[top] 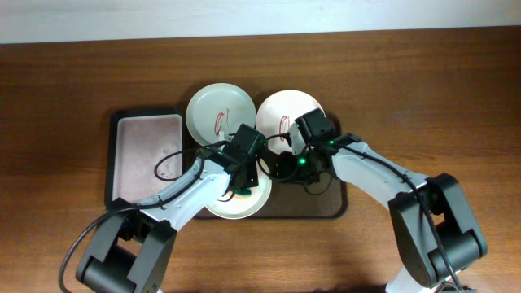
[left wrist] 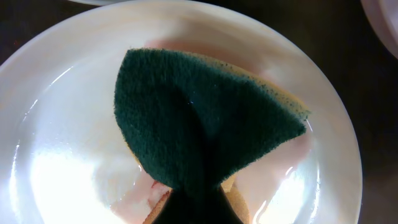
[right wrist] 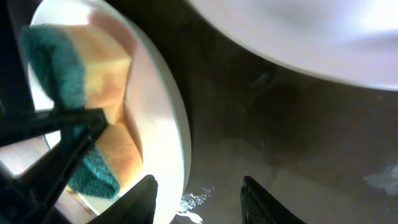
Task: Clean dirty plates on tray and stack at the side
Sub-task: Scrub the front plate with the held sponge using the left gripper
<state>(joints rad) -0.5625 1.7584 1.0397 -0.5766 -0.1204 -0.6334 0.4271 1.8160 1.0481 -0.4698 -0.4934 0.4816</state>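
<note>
A white dirty plate [top: 248,203] lies at the front left of the dark brown tray [top: 330,207]. My left gripper [top: 244,185] is shut on a green and yellow sponge [left wrist: 205,118] and presses it onto this plate [left wrist: 56,124], where a faint pink smear [left wrist: 146,190] shows. My right gripper [right wrist: 199,199] is open and straddles the same plate's rim [right wrist: 171,124] from the right. It also shows in the overhead view [top: 281,167]. A pale green plate [top: 218,114] and a second white plate [top: 285,110], both with red smears, lie at the back.
A smaller black-rimmed pinkish tray [top: 146,155] stands left of the plates. Both arms cross over the middle of the brown tray. The tray floor [right wrist: 286,137] looks wet near my right fingers. Bare wooden table [top: 423,89] lies all round.
</note>
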